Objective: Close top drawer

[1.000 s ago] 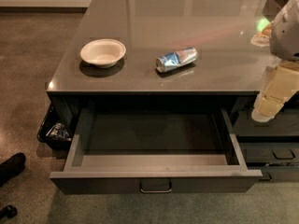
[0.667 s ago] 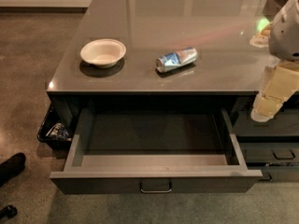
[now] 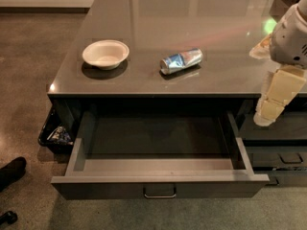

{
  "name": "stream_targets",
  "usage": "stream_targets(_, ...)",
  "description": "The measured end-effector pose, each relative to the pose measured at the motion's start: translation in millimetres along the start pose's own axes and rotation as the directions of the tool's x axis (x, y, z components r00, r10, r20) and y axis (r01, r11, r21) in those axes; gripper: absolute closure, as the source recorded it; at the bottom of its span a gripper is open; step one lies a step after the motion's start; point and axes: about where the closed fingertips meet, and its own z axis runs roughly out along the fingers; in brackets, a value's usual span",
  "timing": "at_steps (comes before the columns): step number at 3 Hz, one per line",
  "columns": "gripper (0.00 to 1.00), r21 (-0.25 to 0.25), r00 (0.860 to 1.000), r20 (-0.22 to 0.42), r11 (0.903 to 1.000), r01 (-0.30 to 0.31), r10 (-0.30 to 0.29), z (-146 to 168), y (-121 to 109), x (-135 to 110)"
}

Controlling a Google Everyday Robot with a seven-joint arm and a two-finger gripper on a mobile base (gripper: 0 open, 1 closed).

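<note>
As it juts open beneath the counter point(image 3: 144, 18), the top drawer point(image 3: 158, 166) lies lengthwise along the counter's front edge, its dark grey handled face toward the camera. The hand point(image 3: 266, 115) hangs at the counter's right front edge; it is open.

**Dim Room, Glossy Tabletop**

Soft overhead light fell on the tabletop point(image 3: 144, 83), which mirrored pale streaks and a green spot point(image 3: 269, 26) at far right. The bowl point(image 3: 105, 54) and can point(image 3: 181, 61) cast short dark shadows. The inside of the top drawer point(image 3: 158, 166) lay in gloom. The pale gripper point(image 3: 265, 118) hung brightly lit at the right edge.
</note>
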Motion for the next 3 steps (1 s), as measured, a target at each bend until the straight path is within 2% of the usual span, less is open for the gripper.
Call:
stream_targets(1, 0.00, -0.034, 1.000, 0.017, 0.9994, -0.006, 0.007, 6.9, -2.2, 0.7)
stream_targets(3, 0.00, -0.053, 1.000, 0.029, 0.9985, -0.010, 0.011, 11.0, -4.1, 0.8)
